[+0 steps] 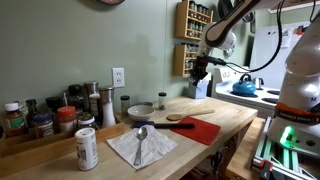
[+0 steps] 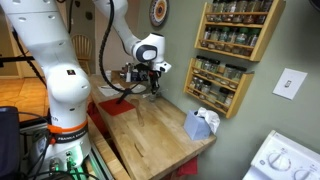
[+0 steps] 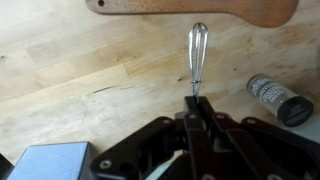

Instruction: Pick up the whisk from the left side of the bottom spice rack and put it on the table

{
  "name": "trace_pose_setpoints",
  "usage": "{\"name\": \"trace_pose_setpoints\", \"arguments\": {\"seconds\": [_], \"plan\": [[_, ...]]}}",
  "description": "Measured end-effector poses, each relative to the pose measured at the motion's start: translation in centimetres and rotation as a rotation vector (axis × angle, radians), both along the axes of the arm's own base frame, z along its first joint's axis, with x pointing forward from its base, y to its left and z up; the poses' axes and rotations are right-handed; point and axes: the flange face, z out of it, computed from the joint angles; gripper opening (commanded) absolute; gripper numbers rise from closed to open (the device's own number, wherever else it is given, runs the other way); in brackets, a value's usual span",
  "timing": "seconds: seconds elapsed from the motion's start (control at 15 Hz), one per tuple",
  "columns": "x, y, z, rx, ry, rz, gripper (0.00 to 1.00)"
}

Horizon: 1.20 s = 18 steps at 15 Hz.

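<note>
The long light butcher-block wooden desk [image 2: 160,140] takes up most of the room, its bare boards filling the background of the wrist view. Over it bends the big white robot arm [image 2: 60,60], reaching out towards the wall end of the desk. On the green wall hangs the bottom spice rack [image 2: 222,85], a small light-wood open rack with rows of little jars, directly below another one like it [image 2: 238,25].

The dark hand [image 2: 150,80] hangs out in front of the racks and clear of them, above the desk. In the wrist view the hand [image 3: 195,100] has its two fingers closed tight on the handle end of the slim, shiny metal whisk [image 3: 197,55]. The narrow wire head sticks straight out beyond the fingertips, with the wood of the desk behind it. I cannot tell whether its tip touches the wood.

A pale blue-grey box [image 3: 45,160] sits on the desk near the hand. A small cylindrical jar [image 3: 278,98] stands upright, off to one side of the whisk and apart from it.
</note>
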Motion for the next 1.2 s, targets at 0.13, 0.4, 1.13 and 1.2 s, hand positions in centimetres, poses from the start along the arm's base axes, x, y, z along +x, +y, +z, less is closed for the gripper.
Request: {"name": "trace_pose_setpoints", "arguments": {"seconds": [0.13, 0.4, 1.13, 1.2], "plan": [[-0.7, -0.8, -1.0, -0.011, 0.022, 0.014, 0.02], [-2.0, -2.5, -2.8, -0.008, 0.061, 0.019, 0.02], [-1.9, -6.7, -5.9, -0.055, 0.109, -0.001, 0.02], [-1.8, -7.0, -6.2, -0.053, 0.102, -0.010, 0.02]]}}
